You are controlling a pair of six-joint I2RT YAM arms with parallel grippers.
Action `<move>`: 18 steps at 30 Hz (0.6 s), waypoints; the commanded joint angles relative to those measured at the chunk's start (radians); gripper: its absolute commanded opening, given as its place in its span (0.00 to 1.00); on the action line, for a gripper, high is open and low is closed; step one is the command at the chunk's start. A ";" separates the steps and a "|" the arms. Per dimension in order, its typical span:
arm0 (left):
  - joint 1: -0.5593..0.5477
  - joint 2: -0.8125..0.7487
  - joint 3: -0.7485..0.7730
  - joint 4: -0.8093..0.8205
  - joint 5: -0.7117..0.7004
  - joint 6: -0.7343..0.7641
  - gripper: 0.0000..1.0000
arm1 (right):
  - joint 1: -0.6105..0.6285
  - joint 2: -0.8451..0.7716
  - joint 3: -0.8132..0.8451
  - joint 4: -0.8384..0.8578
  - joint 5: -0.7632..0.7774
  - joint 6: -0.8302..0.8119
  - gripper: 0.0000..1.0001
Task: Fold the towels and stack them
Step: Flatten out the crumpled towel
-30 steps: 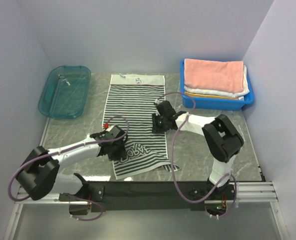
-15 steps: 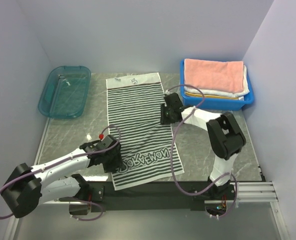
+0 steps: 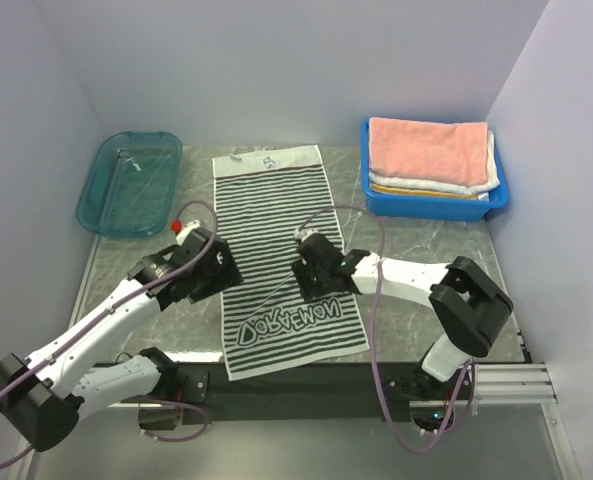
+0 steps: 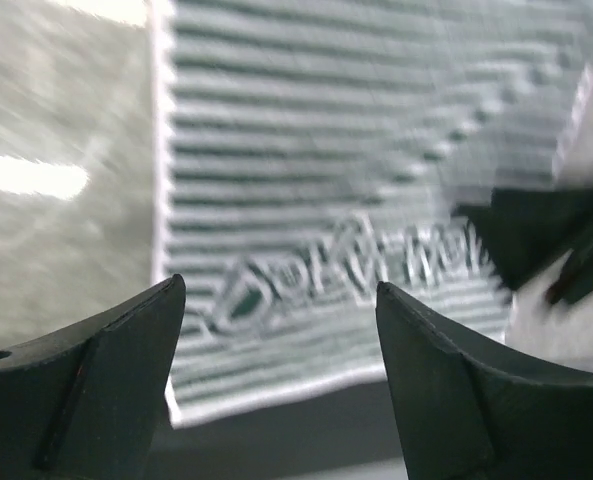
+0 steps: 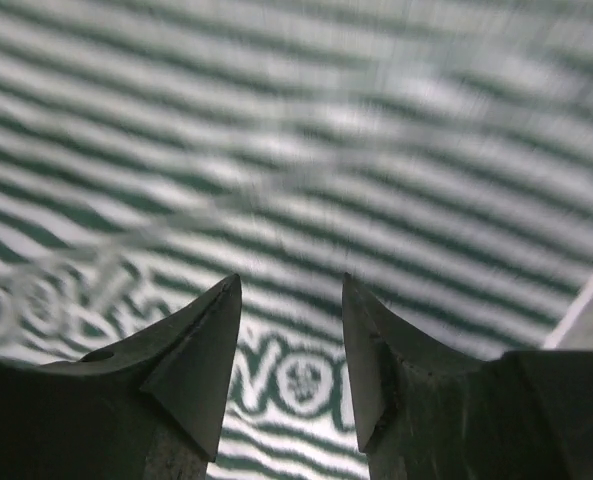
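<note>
Leaning over the striped towel (image 3: 271, 205), left arm (image 3: 106, 322) and right arm (image 3: 401, 275) hover.

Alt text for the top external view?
A dark-and-white striped towel lies flat mid-table, with the left gripper at its left edge and the right gripper over its middle. A blue bin at far right holds a folded stack topped by a pink towel; a teal tray sits far left.

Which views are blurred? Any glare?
Top external: sharp, evenly lit, striped towel crisp. Left wrist: towel and table motion-blurred, bright glare patches on the table, left gripper in focus. Right wrist: stripes smeared, right gripper sharp.
</note>
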 commanded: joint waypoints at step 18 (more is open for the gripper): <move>0.195 0.228 0.100 0.156 -0.098 0.152 0.74 | 0.162 -0.254 0.013 -0.281 0.075 0.010 0.62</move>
